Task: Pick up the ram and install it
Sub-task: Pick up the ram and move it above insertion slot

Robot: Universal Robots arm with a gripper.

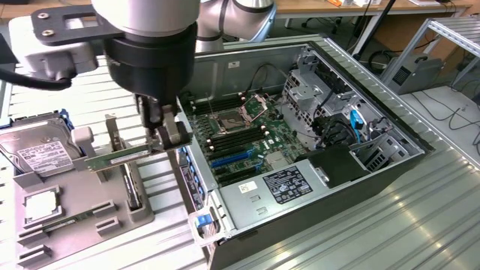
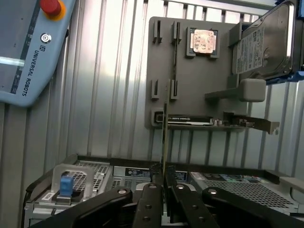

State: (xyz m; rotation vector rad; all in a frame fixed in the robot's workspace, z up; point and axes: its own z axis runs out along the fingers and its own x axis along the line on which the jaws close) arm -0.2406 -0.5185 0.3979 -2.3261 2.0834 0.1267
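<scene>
Jaws clamped on the ram [image 1: 120, 157], held above the grey holder [image 1: 82, 202] beside the open case [image 1: 240, 64]

Ribbed metal table [image 1: 420, 219] bears grey fixture [image 1: 78, 194], computer case [image 1: 240, 67].

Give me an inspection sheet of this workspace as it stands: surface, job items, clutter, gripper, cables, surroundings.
Surface: ribbed metal table carrying a grey parts fixture and an open computer case.
Job's things: the ram is held at one end in the fingers, above the fixture and beside the case, not yet in it; the motherboard lies exposed inside the case.
Clutter: hard drive, processor chip and upright expansion card on the fixture; teach pendant on the table.
Grippers: gripper shut on the ram.
Cables: blue cables inside the case; black cables beside the table.
Surroundings: aluminium frame, wooden bench.
</scene>
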